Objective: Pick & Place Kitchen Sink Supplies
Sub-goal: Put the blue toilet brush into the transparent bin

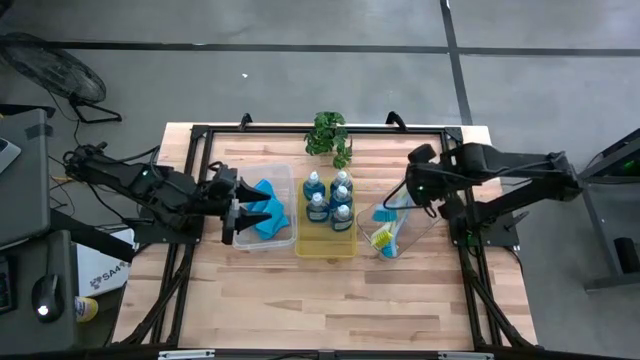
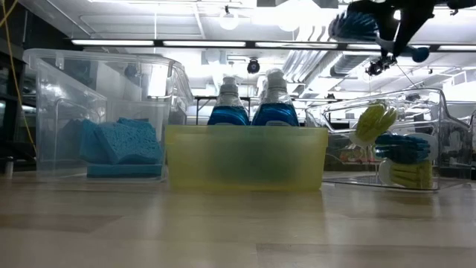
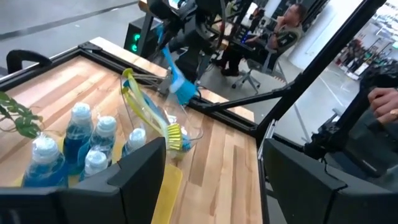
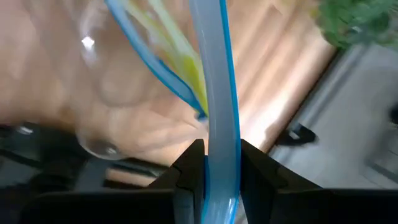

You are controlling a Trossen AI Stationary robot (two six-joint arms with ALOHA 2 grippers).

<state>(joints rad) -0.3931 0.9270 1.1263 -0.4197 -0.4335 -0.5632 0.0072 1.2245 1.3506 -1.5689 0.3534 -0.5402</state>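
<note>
My right gripper is shut on a blue dish brush and holds it high over the clear tray at the right. In that tray lie a yellow-green brush and another blue one. Several blue soap bottles stand in the yellow tray in the middle. Blue sponges lie in the clear tray at the left. My left gripper hangs open and holds nothing at that tray's left edge. My right gripper pinches the blue brush's handle between its two fingers. The fingers slant steeply down from above, and the handle runs on past them toward the right clear tray. The brush is lifted clear, with its blue head in the air above the tray.
A small green potted plant stands at the far edge behind the yellow tray. The bare wooden tabletop stretches across the near half. A black frame runs around the table. People sit in the room beyond the table.
</note>
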